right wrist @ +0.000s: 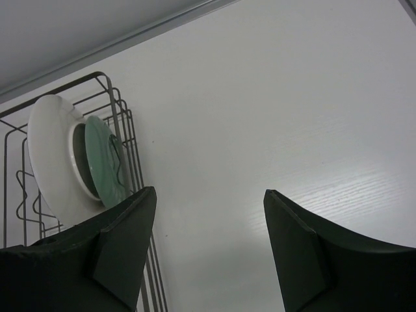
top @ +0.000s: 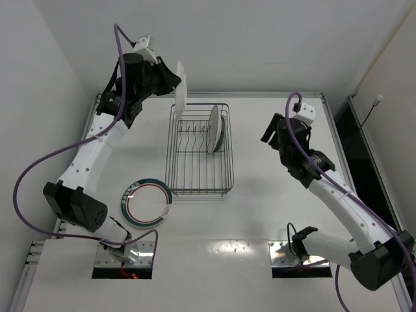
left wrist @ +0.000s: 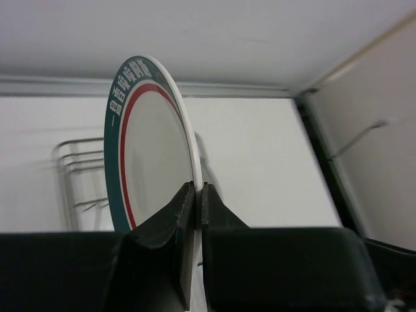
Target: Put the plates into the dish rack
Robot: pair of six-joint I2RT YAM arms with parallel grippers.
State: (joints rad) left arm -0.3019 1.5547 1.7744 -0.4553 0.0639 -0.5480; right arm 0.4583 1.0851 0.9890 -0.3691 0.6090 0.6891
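Left claw point(left wrist: 198, 195) is clamped narrow on the edge of a green-rimmed plate point(left wrist: 153, 156), holding it on edge. In the wrist view the disc rises from the fingertips toward twelve o'clock. Seen from above, the rack point(top: 199, 192) stands mid-table, and the held plate hangs over its eleven o'clock corner, clear of the wires. I judge the step in hand to be carrying the third plate over for slotting. Two plates, one pale and one green, already stand upright among the prongs in the rack's one o'clock part. A fourth plate point(top: 147, 203), green-rimmed with a red ring, lies flat on the table point(top: 260, 195) at the rack's seven o'clock, not yet picked up. The next move likely calls for keeping the plate vertical, lining its edge up with a free gap between prongs beside the standing plates, then lowering it until the wires carry it before the fingers let go. Right claw point(right wrist: 209, 195) hovers at the rack's three o'clock with its fingers spread wide, holding nothing.
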